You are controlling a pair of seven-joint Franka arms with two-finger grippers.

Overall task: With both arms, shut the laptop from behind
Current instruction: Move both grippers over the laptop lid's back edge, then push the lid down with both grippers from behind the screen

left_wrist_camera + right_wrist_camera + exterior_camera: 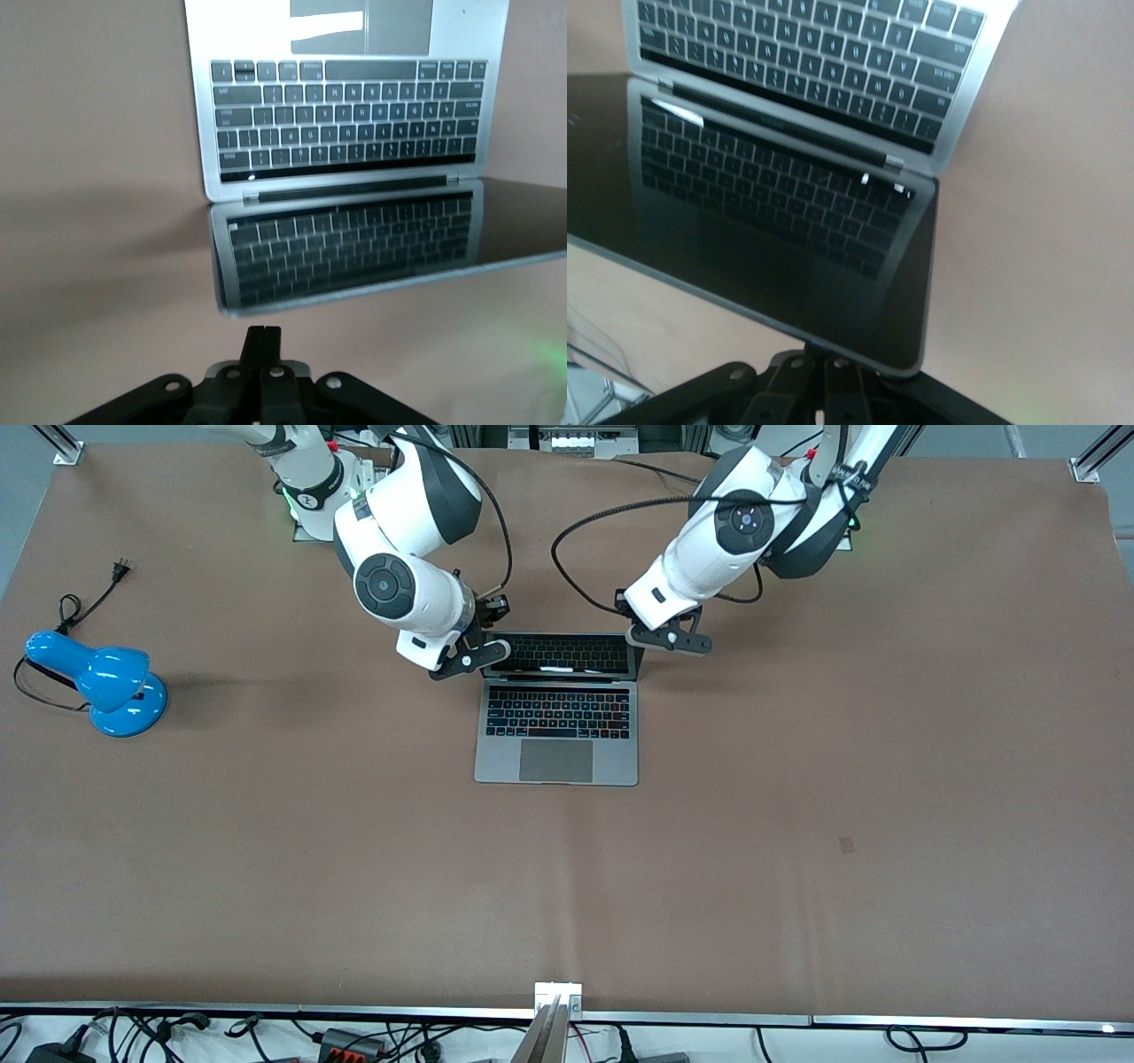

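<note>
The grey laptop (pixel 558 735) stands open in the middle of the table, its dark screen (pixel 567 654) tilted toward the front camera. My right gripper (pixel 494 654) is shut and empty at the lid's top corner toward the right arm's end. In the right wrist view the lid's edge (pixel 859 354) covers the right gripper's (pixel 824 354) tips, so contact cannot be told. My left gripper (pixel 640 638) is shut and empty at the lid's other top corner. In the left wrist view the left gripper's (pixel 263 336) tips sit just short of the lid's edge (pixel 354 297).
A blue desk lamp (pixel 111 686) with a black cord and plug (pixel 120 568) lies toward the right arm's end. A metal bracket (pixel 558 994) sits at the table's front edge. Black arm cables (pixel 576 531) hang above the table near the lid.
</note>
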